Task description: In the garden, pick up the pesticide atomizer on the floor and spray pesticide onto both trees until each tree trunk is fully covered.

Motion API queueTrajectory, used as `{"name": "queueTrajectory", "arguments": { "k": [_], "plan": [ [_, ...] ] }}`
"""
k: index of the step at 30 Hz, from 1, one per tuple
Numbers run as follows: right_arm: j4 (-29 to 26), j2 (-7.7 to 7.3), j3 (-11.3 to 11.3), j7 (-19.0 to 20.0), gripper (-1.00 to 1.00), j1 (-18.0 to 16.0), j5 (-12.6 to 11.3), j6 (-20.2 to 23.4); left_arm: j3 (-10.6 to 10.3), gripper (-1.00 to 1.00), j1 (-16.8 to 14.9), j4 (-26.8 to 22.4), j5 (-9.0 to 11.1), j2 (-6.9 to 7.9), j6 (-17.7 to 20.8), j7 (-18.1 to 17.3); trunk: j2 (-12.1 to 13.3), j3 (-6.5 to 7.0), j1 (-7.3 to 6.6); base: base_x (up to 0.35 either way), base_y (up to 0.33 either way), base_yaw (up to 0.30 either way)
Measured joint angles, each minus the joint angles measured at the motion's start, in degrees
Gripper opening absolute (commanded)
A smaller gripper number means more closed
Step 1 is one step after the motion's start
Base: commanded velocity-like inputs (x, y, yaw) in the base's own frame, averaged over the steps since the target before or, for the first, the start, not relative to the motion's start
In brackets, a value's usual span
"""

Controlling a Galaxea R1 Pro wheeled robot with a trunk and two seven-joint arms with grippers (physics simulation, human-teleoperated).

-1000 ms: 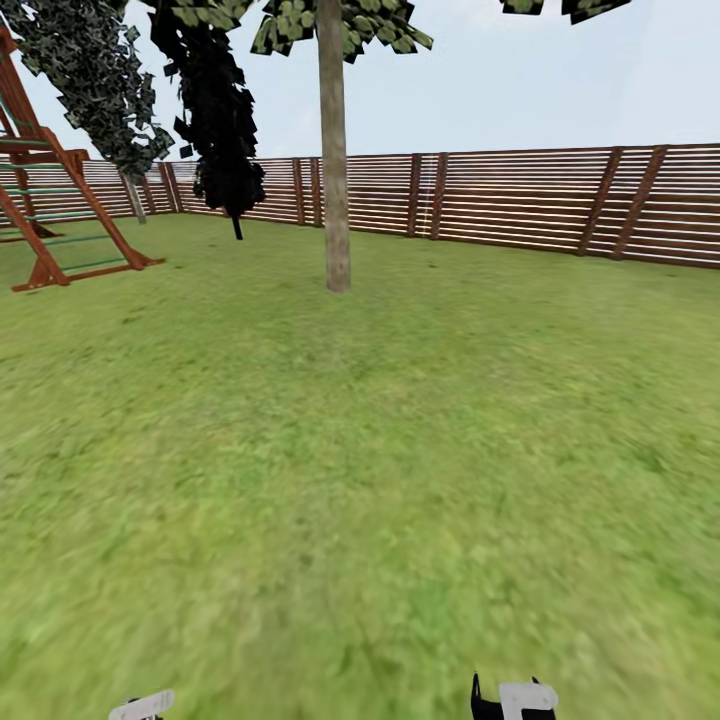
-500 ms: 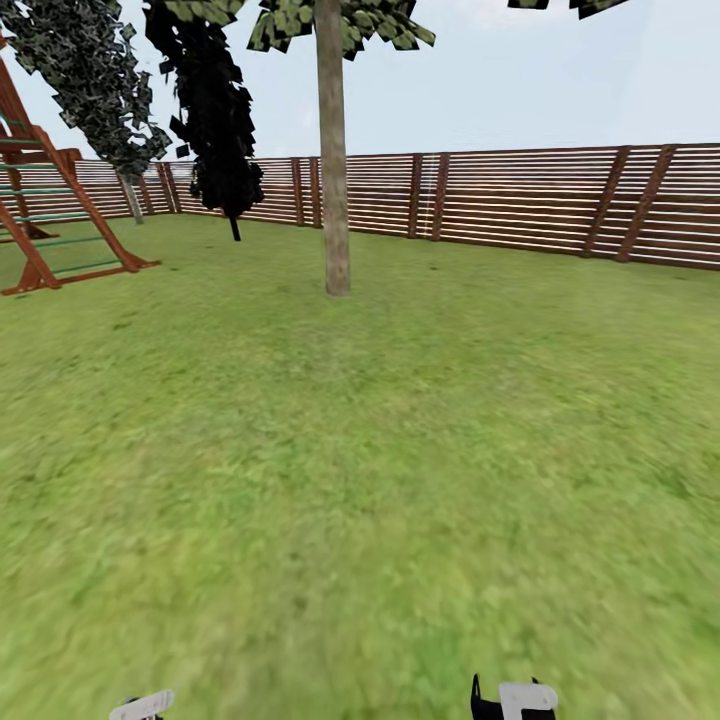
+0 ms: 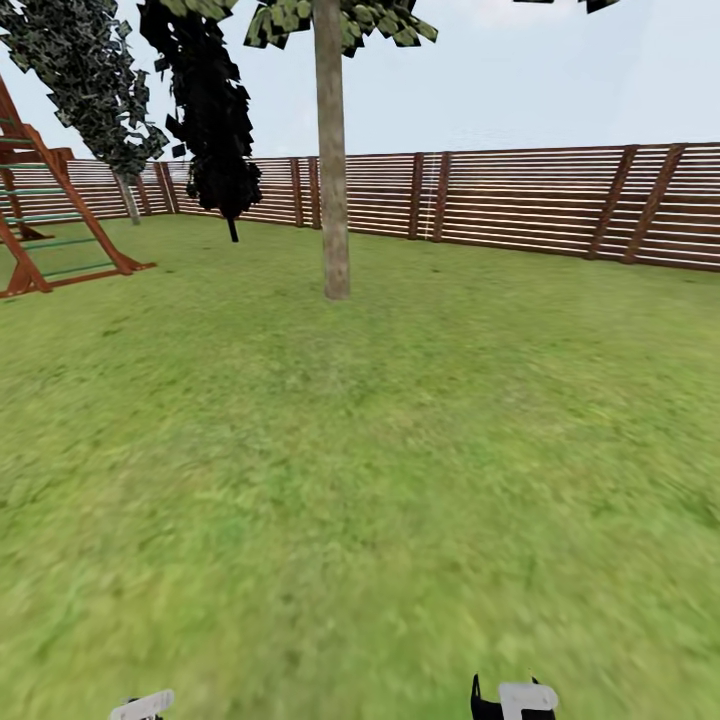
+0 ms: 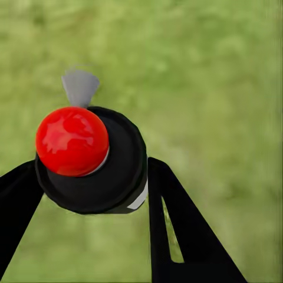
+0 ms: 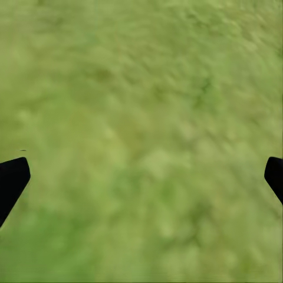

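1. Atomizer (image 4: 91,159) sits between the two black fingers (image 4: 177,230) of the left claw (image 4: 88,177), which is closed around it: round black body, glossy red dome on top, small grey cone-shaped nozzle at its far edge. Contents cannot be told.
2. Right claw (image 5: 141,177): spread wide, only the two black fingertips (image 5: 12,180) showing at the frame edges, nothing between them, blurred grass beyond.
3. Floor (image 3: 400,480): soft, mottled green lawn, blurry texture, running flat to the fence.
4. Tree trunk (image 3: 333,170): upright, smooth, pale grey-brown column, well ahead of the robot and slightly left of centre; blocky dark green leaves (image 3: 340,20) at its top.
5. Conifer (image 3: 210,110), near-black and ragged, stands left of the trunk near the fence; a leaning grey-green tree (image 3: 85,80) is further left.
6. Fence (image 3: 520,200): reddish-brown horizontal slats with slanted posts.
7. Play frame (image 3: 50,220): reddish-brown wooden beams with green rungs, far left.
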Motion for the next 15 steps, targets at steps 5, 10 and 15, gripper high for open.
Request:
{"name": "queueTrajectory", "arguments": {
  "k": [5, 10, 15],
  "plan": [
    [0.0, 0.00, 0.0, 0.0, 1.00, 0.0, 0.0, 0.0, 0.0, -1.00, 0.0, 0.0, 0.0, 0.00, 0.0, 0.0, 0.0, 0.00, 0.00, 0.339, 0.000, 0.000],
    [0.0, 0.00, 0.0, 0.0, 1.00, 0.0, 0.0, 0.0, 0.0, -1.00, 0.0, 0.0, 0.0, 0.00, 0.0, 0.0, 0.0, 0.00, 0.00, 0.339, 0.000, 0.000],
    [0.0, 0.00, 0.0, 0.0, 1.00, 0.0, 0.0, 0.0, 0.0, -1.00, 0.0, 0.0, 0.0, 0.00, 0.0, 0.0, 0.0, 0.00, 0.00, 0.339, 0.000, 0.000]
  ]
}}
